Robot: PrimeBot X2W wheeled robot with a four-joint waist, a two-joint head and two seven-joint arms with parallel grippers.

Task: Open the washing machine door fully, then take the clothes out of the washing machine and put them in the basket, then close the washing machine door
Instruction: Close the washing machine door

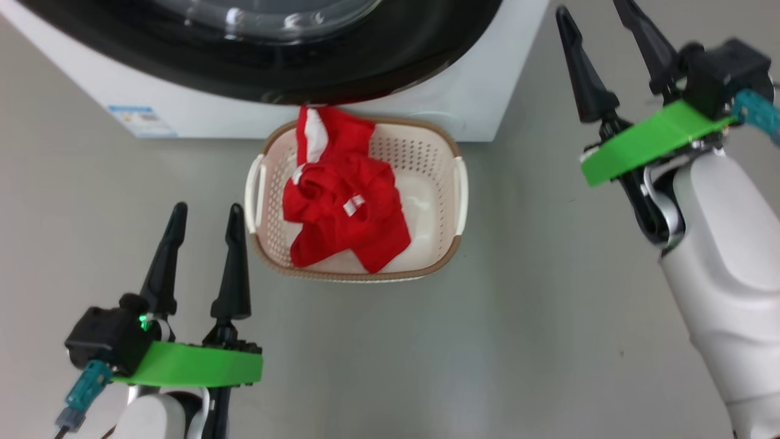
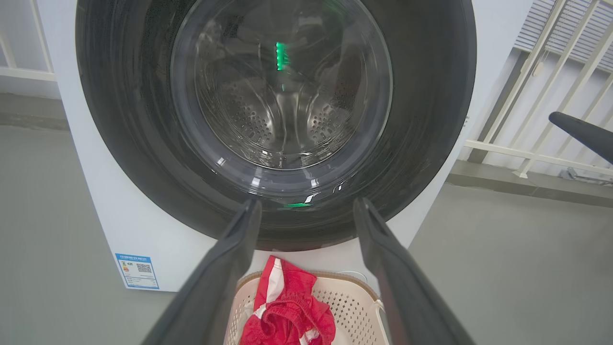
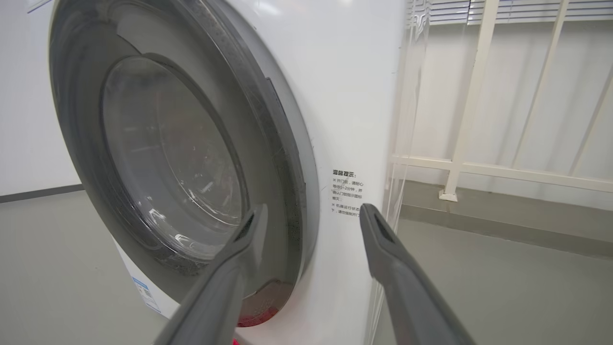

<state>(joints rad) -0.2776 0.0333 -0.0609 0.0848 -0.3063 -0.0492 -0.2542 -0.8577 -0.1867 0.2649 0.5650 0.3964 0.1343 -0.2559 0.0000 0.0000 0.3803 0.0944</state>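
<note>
The washing machine point(image 1: 481, 91) stands at the far edge of the grey floor point(image 1: 518, 341), a small blue sticker point(image 1: 143, 120) low on its white front. The washing machine door point(image 1: 378, 67) lies flat against that front; in the left wrist view the perforated steel drum point(image 2: 282, 120) shows through its clear glass window. The basket point(image 1: 426, 189) sits on the floor just in front of the machine, its far rim below the door's black rim. The clothes point(image 1: 341, 213) lie in the basket's left half, white label point(image 1: 353, 204) facing up, and one red-and-white end is draped over the far rim, touching the machine.

The left gripper point(image 1: 207, 210) hovers above the floor just left of the basket, fingers apart and holding nothing. The right gripper point(image 1: 594, 24) is off the machine's right corner, well apart from the basket, fingers likewise spread and empty. In the right wrist view its fingers point(image 3: 397, 268) point toward the door's right edge and the printed notice point(image 3: 348, 194) beside it.
</note>
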